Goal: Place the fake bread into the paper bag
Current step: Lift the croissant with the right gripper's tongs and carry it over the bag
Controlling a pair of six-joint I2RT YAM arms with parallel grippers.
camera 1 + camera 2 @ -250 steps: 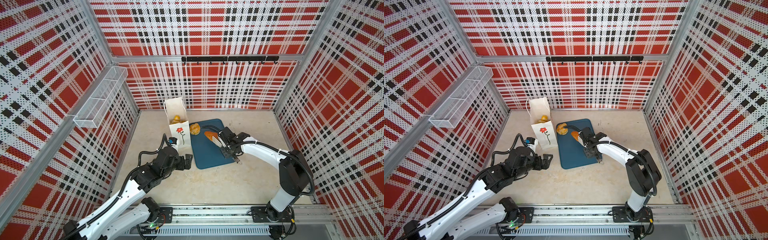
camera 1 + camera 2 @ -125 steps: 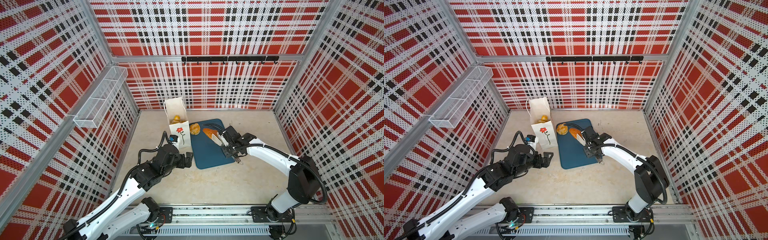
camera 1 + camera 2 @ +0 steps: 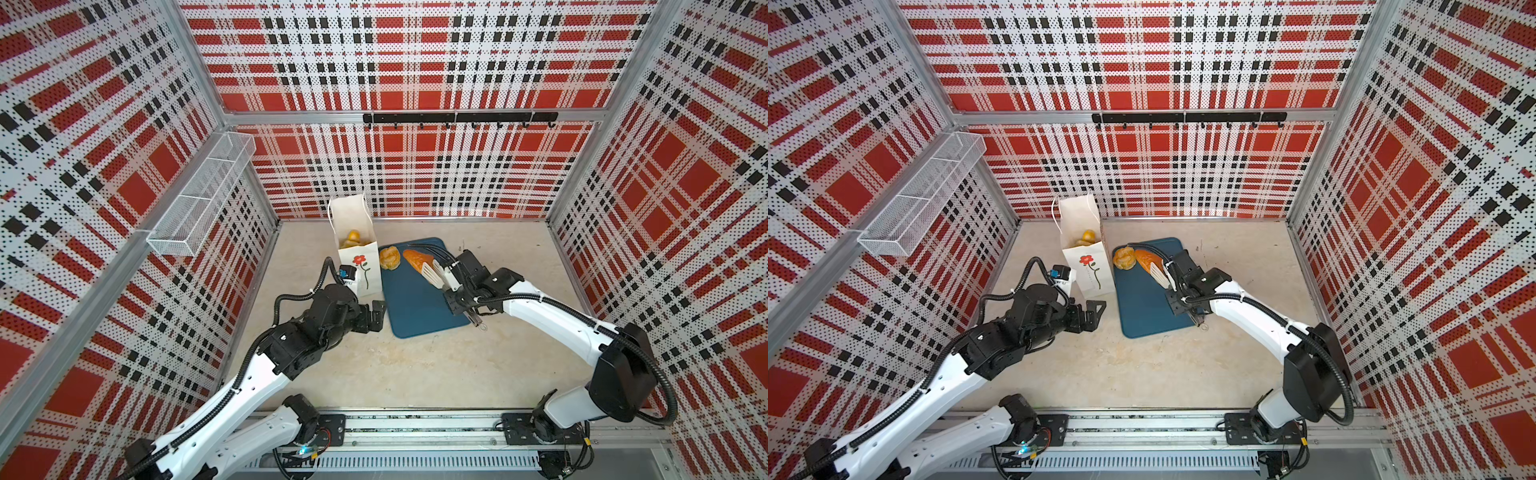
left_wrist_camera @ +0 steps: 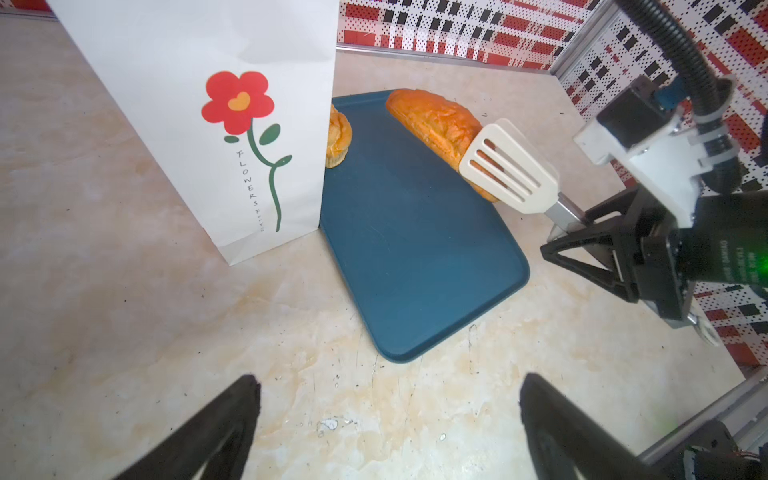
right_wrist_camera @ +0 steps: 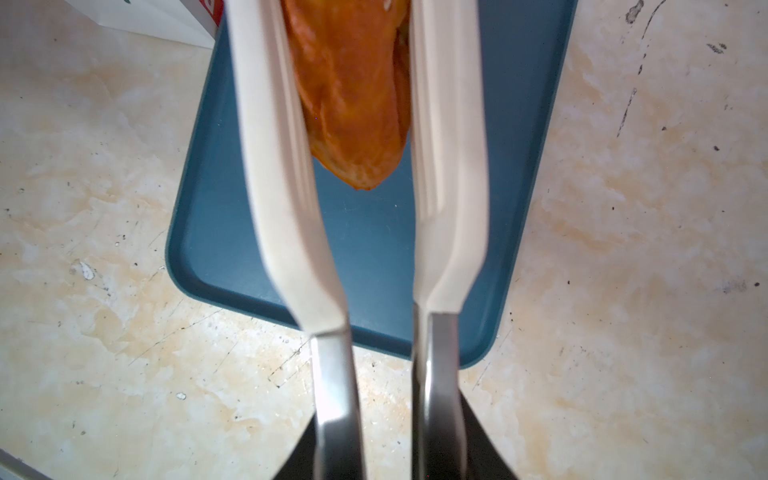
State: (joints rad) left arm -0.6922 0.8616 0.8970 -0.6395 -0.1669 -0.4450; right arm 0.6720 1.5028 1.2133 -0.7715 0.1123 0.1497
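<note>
Fake bread loaf (image 3: 413, 258), orange-brown, rides in white slotted tongs (image 3: 432, 272) gripped by the right gripper (image 3: 453, 286). In both top views the right arm has risen a little over the past second. That has carried the loaf upward over the blue tray (image 3: 415, 311). A golden bun (image 3: 390, 257) lies just past the tongs' tips on their bag side. Right beside the bun stands the paper bag (image 3: 360, 270), upright, with yellow pieces (image 3: 353, 237) already inside. The left gripper (image 3: 376, 313) waits across the tray from the tongs, jaws spread wide and holding nothing, barely shifted.

From the left wrist, one tong blade (image 4: 509, 166) presses flat against the loaf's (image 4: 432, 118) near end. The bun (image 4: 338, 135) is half hidden behind the bag (image 4: 199, 124).

From the right wrist, both blades (image 5: 282, 166) are clamped on the loaf (image 5: 353, 104) above the tray (image 5: 374, 270). Whether it hangs clear of the tray cannot be told.

The grip looks secure, so the remaining job is to lift the loaf over the bag's rim. The bun is probably next.
</note>
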